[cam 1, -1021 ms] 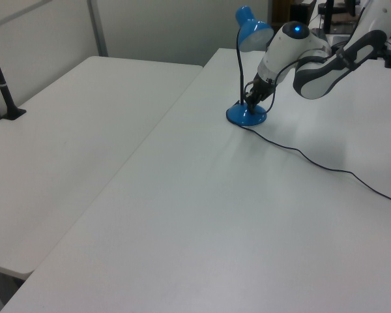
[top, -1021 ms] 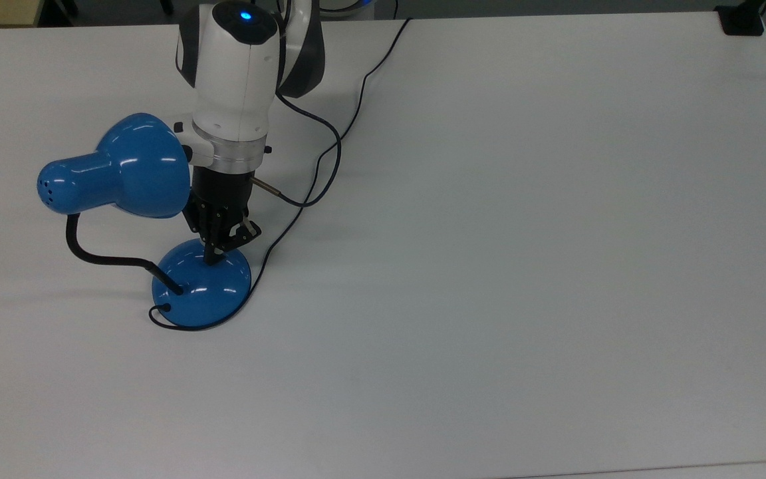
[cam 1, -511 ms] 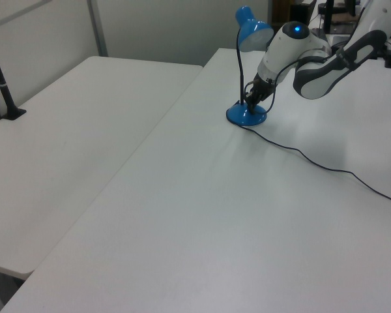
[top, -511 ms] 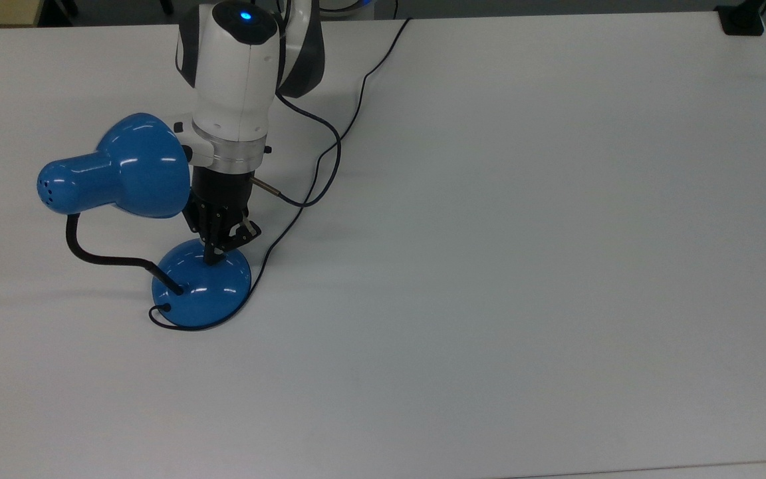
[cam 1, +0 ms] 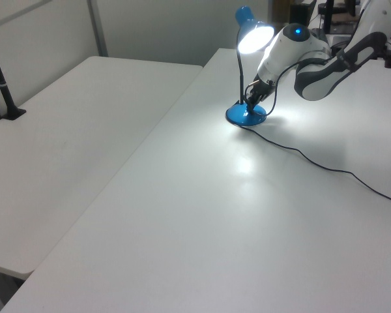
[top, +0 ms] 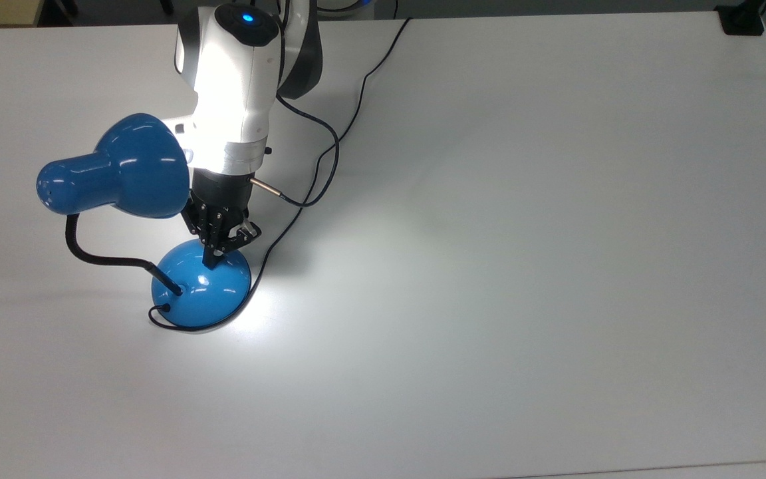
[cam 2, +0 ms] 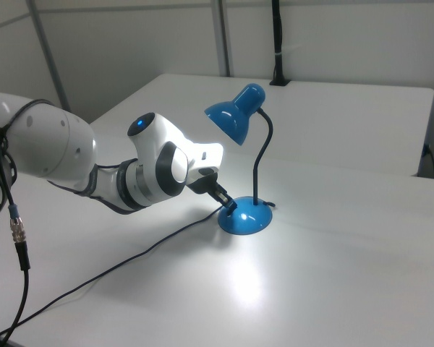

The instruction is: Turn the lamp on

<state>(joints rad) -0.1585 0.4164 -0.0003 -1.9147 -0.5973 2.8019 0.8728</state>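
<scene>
The blue lamp [top: 117, 174] stands at the top view's left, and its shade [cam 1: 251, 34] glows and casts a bright patch on the white table [top: 522, 233]. A black bent neck joins the shade to the round blue base [top: 201, 285]. My gripper [top: 212, 259] points down with its fingertips together, pressing on the upper side of the base [cam 2: 244, 217]. The switch is hidden under the fingertips. A thin black cord [top: 330, 140] runs from the base toward the top view's upper edge.
A second white table [cam 1: 65, 143] adjoins on the left view's left, with a black post [cam 1: 3, 85] clamped at its edge. A black clamp [top: 742, 20] sits at the top view's upper right corner. The arm's own cable [cam 2: 18, 246] hangs near the right view's left.
The lamp has lit up: the shade now glows and a bright patch falls on the table and the arm. The gripper stays pressed on the base.
</scene>
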